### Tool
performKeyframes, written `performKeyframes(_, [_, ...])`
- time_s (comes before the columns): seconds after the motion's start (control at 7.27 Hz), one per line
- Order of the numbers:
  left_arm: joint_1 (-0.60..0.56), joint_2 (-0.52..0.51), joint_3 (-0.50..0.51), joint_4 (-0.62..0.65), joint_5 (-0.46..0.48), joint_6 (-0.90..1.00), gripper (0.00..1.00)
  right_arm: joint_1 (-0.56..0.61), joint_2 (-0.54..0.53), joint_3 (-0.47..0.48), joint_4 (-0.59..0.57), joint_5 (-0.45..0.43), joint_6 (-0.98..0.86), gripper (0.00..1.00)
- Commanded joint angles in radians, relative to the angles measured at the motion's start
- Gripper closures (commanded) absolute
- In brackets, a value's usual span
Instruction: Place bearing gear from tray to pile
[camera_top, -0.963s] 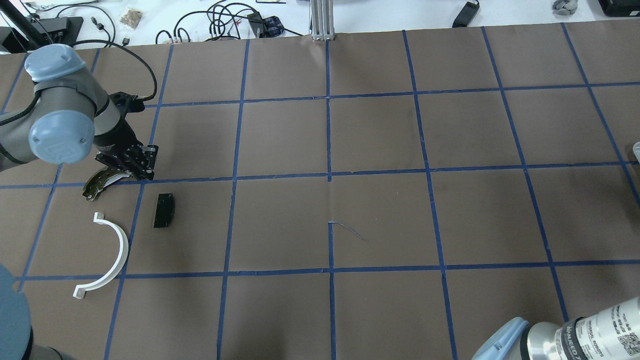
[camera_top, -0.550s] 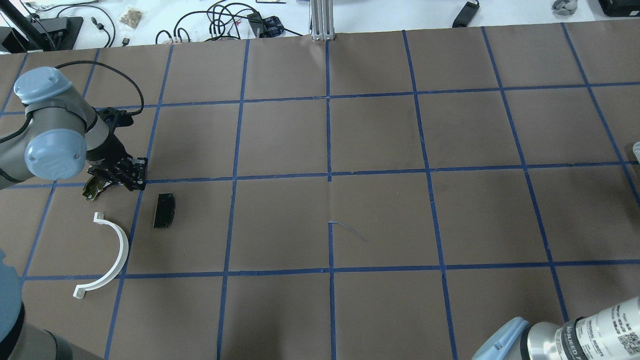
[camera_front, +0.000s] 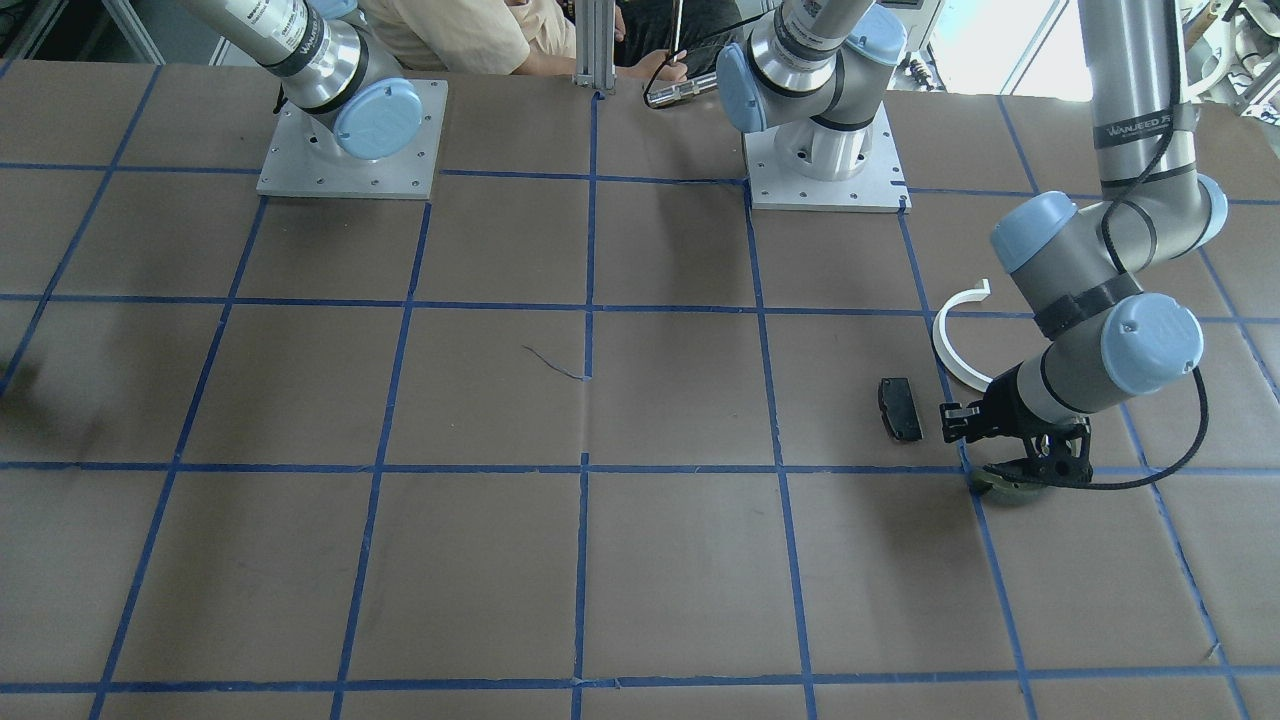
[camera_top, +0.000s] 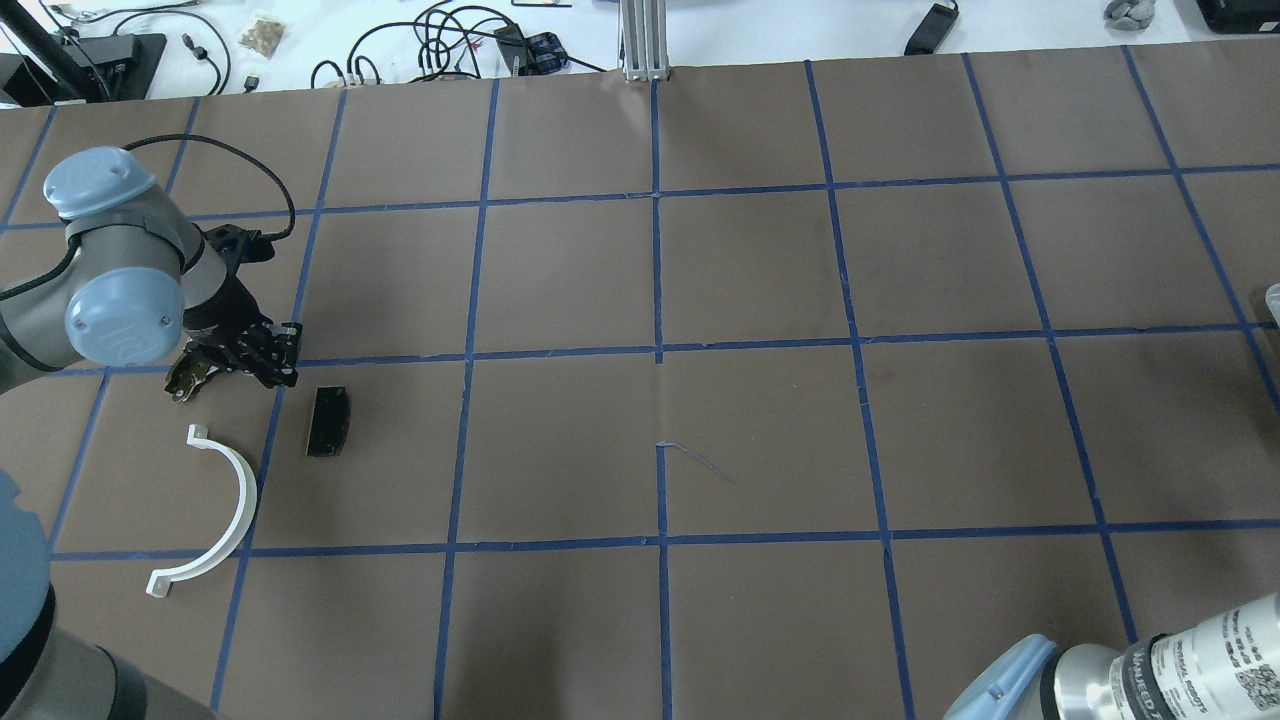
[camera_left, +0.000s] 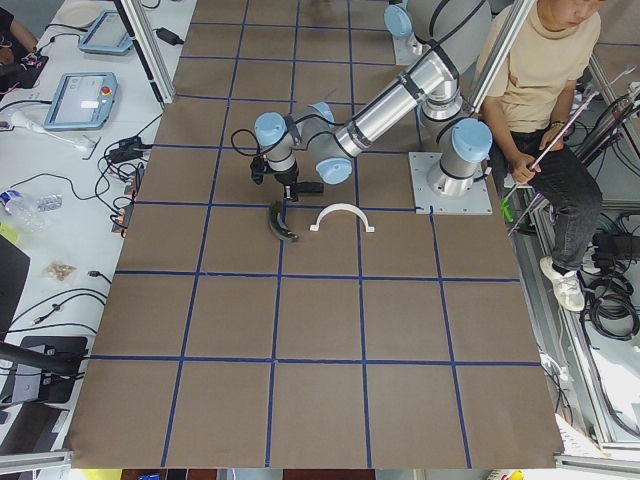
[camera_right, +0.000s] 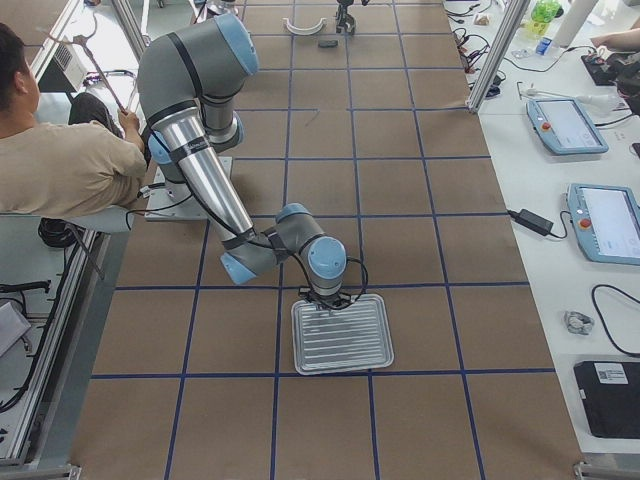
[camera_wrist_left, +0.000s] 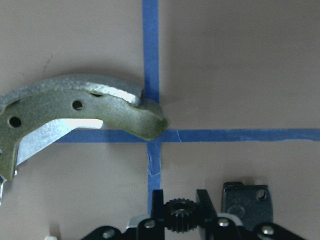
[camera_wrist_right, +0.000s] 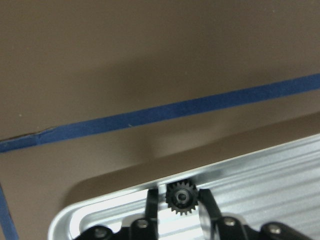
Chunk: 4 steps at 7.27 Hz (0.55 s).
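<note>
1. The bearing gear (camera_wrist_left: 175, 221), small, black and toothed, sits between the tips of the left jaws, which are closed in on its two sides and pinch it.
2. Those jaws point down from the left arm (camera_top: 125, 300) and hang low over the worktop (camera_top: 750, 270). Whether the gear touches the surface cannot be told.
3. A blue tape line (camera_wrist_left: 150, 50) runs straight out from under the left jaws and meets a cross line just ahead of the gear.
4. The olive-green brake shoe (camera_wrist_left: 75, 112) lies flat ahead of the left jaws. Its rounded end rests on that tape crossing, and its curve reaches away to the left in the wrist view. It is near the gear but apart from it.
5. The black pad (camera_top: 328, 421) lies near the left jaws, on the side toward the robot's base and a little to the robot's right, not touching them.
6. The white half-ring (camera_top: 225, 510) lies farther back from the left jaws, toward the base, with its open side facing the robot's left.
7. A second gear (camera_wrist_right: 181, 197) is between the tips of the still closing right jaws on the right arm (camera_right: 300, 250), not yet pinched, far from the left jaws. It is at the edge of the ribbed metal tray (camera_wrist_right: 280, 170), whose rim is just ahead of those jaws with bare worktop beyond.
8. A person (camera_left: 535, 80) in a beige shirt sits behind the arm bases, well away from both pairs of jaws.
</note>
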Motion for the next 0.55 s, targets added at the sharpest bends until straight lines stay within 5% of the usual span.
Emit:
performKeyframes(0.0, [-0.012,-0.008,0.004,0.005,0.003,0.002,0.00,0.001,0.000,-0.001,0.000,-0.001,0.007,0.81])
performKeyframes(0.41, [-0.026,0.010,0.007,-0.013,0.006,-0.004,0.00,0.001,-0.012,-0.010,-0.003,-0.009,0.015,0.92])
